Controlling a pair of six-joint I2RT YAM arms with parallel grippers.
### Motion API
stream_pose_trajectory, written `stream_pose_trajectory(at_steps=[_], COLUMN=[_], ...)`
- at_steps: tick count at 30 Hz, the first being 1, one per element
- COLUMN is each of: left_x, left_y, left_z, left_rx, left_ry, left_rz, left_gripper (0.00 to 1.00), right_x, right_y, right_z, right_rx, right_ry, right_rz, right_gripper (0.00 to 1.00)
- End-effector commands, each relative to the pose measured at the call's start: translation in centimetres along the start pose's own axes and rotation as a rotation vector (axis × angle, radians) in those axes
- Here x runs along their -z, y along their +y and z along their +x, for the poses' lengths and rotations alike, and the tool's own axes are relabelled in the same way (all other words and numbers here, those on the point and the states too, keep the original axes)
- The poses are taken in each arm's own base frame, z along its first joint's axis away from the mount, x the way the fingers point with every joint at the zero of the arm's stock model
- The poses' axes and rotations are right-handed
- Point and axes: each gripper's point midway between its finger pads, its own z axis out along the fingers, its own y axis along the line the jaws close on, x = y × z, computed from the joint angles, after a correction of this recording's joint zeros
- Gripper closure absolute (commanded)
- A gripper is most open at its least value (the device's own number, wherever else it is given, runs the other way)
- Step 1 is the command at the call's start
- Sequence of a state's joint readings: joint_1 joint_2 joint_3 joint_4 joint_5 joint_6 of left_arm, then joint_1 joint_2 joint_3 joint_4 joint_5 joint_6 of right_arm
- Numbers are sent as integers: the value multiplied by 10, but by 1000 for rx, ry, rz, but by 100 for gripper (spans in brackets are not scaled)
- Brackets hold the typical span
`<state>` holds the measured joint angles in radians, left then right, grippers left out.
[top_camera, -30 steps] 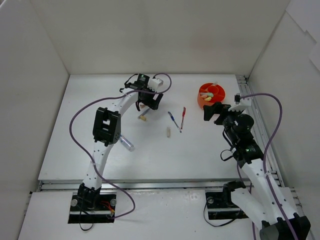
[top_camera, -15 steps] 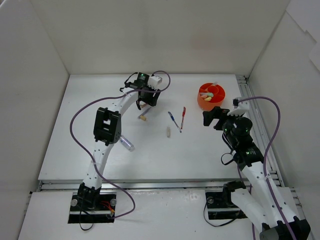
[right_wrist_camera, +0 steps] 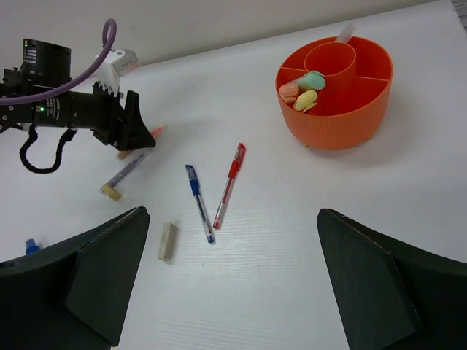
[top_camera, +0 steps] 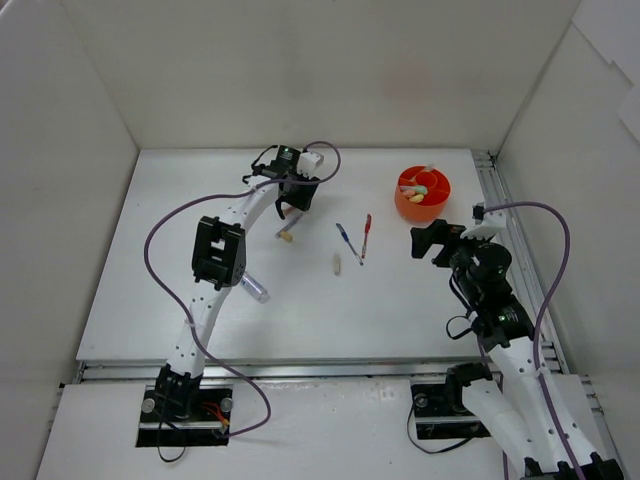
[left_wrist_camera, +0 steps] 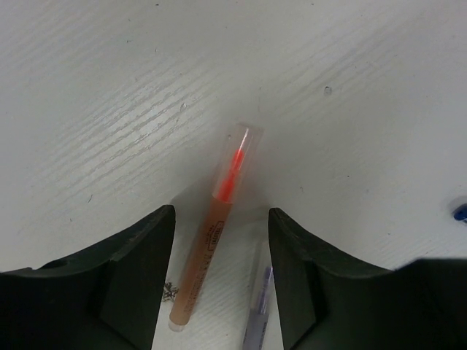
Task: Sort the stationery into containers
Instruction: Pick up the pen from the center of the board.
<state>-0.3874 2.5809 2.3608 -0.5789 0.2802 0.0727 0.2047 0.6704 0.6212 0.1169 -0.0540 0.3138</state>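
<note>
Right gripper [right_wrist_camera: 233, 213]: jaws fully spread, empty, touching nothing, short of the blue pen [right_wrist_camera: 198, 203] and red pen [right_wrist_camera: 228, 186]. The orange pot [right_wrist_camera: 343, 124] stands beyond at far right, with coloured markers [right_wrist_camera: 305, 99] in its compartments. Left gripper [left_wrist_camera: 219, 215], farther back: jaws half spread, straddling an orange highlighter [left_wrist_camera: 210, 251] that lies flat on the table [left_wrist_camera: 109, 87]. There are gaps on both sides and no grasp. The barrel print is illegible.

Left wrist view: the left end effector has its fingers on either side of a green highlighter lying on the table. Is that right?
Not quite. The highlighter that the left end effector straddles is orange, not green. The left wrist view shows it lying on the table, with a finger on either side as stated.
</note>
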Motion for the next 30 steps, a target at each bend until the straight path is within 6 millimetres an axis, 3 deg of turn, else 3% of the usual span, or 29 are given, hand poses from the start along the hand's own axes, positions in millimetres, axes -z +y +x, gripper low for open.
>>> stream_pose_trajectory(at_steps=[1, 7, 13, 15, 21, 23, 24, 28, 30], left_x=[25, 23, 20, 21, 20, 27, 26, 41, 58], left_y=[-4, -5, -3, -1, -7, -8, -7, 4, 6], left_z=[-38, -34, -14, -15, -9, -18, -13, -27, -44], left_rx=[-19, -6, -2, 1, -14, -32, -33, -67, -101], left_ry=[-86, -65, 12, 10, 17, -16, -7, -50, -94], left_rz=[-7, -28, -75, -88, -51, -50, -56, -126, -144], left_gripper=[51, 65, 75, 82, 90, 97, 100, 100, 100], right_x=[5, 14, 20, 24, 30, 34, 36, 38, 36], right_y=[-2, -5, -6, -5, -3, -2, -1, 3, 14], right_z=[-16, -26, -32, -35, -37, -39, -41, -43, -39], right_rx=[10, 23, 21, 17, 7, 3, 6, 7, 13], right_ry=[-60, -91, -109, -123, -134, -136, -141, -140, -110], right_rz=[23, 45, 56, 50, 41, 38, 34, 11, -46], right_gripper=[2, 2, 2, 2, 2, 2, 2, 2, 2])
